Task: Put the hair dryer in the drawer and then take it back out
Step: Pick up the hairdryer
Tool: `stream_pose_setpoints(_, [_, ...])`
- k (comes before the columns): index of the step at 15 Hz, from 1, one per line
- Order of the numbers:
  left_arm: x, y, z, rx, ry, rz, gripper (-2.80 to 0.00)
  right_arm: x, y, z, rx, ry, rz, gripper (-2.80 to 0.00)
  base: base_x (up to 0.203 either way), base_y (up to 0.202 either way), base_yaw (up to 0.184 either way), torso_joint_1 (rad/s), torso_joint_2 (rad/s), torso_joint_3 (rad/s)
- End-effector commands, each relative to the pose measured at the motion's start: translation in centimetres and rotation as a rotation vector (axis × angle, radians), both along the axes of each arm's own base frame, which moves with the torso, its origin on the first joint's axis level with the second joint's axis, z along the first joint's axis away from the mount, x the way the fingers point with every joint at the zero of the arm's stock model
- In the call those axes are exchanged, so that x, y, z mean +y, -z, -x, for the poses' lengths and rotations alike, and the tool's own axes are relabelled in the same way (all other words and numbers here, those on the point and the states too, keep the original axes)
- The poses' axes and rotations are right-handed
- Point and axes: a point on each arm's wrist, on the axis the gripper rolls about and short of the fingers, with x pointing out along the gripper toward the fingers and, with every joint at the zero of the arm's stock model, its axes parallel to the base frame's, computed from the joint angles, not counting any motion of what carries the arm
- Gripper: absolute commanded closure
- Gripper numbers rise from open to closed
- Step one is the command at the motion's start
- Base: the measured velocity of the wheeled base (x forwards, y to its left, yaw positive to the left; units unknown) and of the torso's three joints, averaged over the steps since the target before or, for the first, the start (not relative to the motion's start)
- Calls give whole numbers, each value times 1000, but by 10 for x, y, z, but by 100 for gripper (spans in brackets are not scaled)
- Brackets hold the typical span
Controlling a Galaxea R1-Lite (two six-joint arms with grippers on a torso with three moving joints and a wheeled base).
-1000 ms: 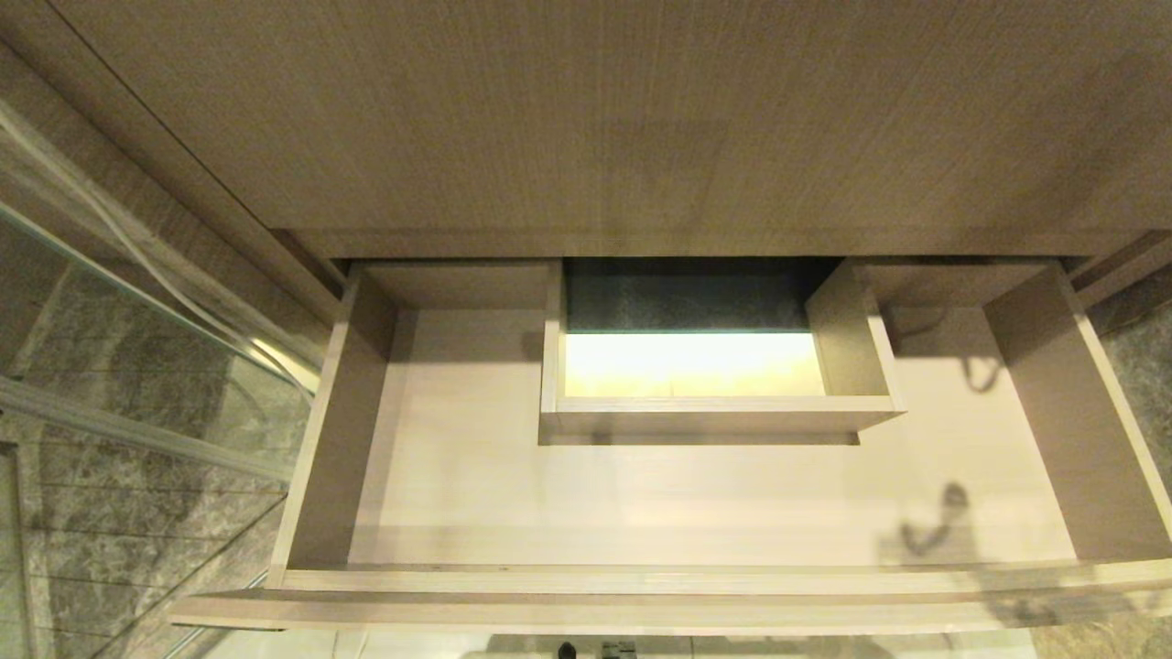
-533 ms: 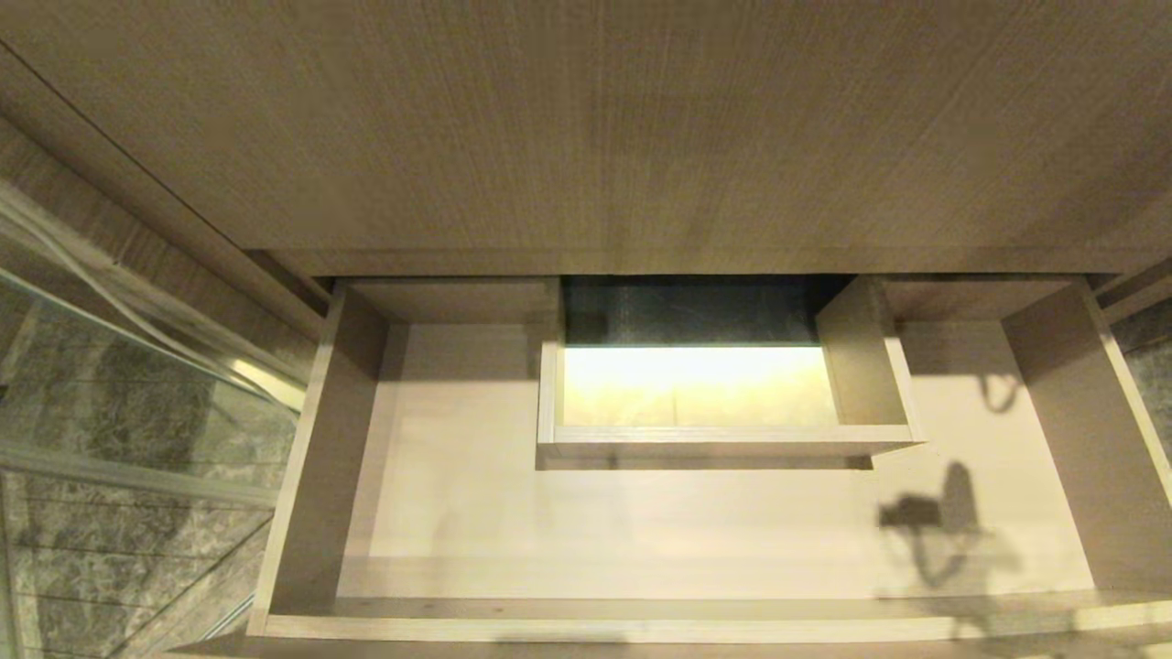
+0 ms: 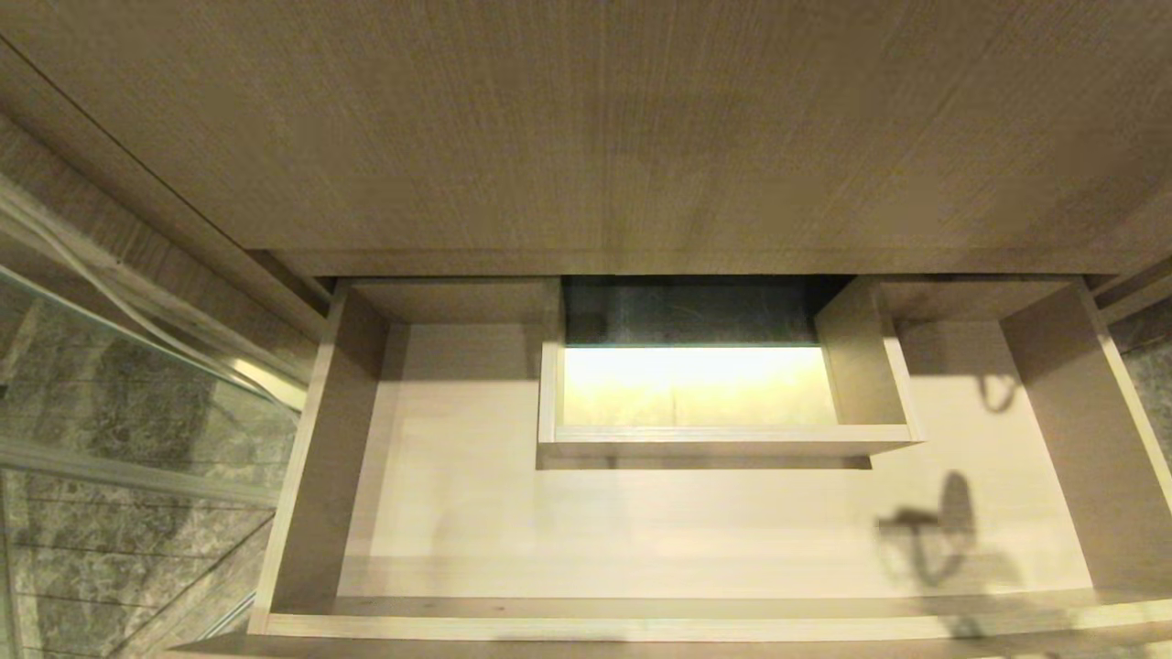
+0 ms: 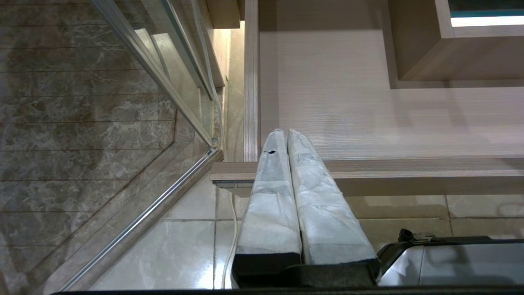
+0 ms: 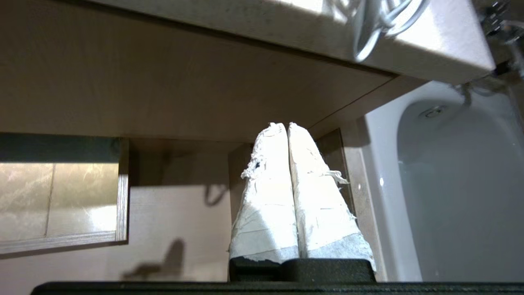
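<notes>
The right gripper (image 5: 286, 125), its two white tape-wrapped fingers (image 5: 268, 196) pressing flat together with nothing between them, is hovering near the right end of the wide shallow pale wood-grain drawer (image 3: 302, 476), pointing toward the taller wood panel (image 5: 172, 86) above it. The left gripper (image 4: 285, 131), likewise closed and empty, is hanging over the drawer's front left corner, above the glossy beige floor tiles (image 4: 172, 250). The drawer is standing pulled out, its pale floor bare apart from shadows, with the boxed rectangular cut-out (image 3: 714, 439) at mid-rear. The hair dryer is showing in none of the views. A white bathtub (image 5: 450, 184) is lying to the drawer's right, a glass partition (image 3: 119, 366) to its left.
</notes>
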Motion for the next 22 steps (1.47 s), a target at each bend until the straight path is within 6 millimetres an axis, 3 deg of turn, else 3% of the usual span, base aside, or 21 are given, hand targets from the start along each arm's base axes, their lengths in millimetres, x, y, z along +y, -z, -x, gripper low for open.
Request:
stream_pose_setpoints(1, [0, 0, 0, 0, -1, 1, 0, 1, 2, 4, 2, 1, 2, 0, 0, 0, 0, 0, 0, 0])
stream_pose_setpoints(6, [0, 0, 0, 1, 0, 0, 0, 1, 4, 8, -33, -1, 5, 0, 0, 0, 0, 34, -101, -66])
stream_pose_setpoints(14, [0, 0, 0, -1, 1, 0, 0, 2, 6, 9, -30, -4, 5, 0, 0, 0, 0, 174, -456, -279])
stream_pose_setpoints(22, [0, 0, 0, -1, 0, 0, 0, -5, 0, -28, 26, 0, -6, 0, 0, 0, 0, 226, -513, -294])
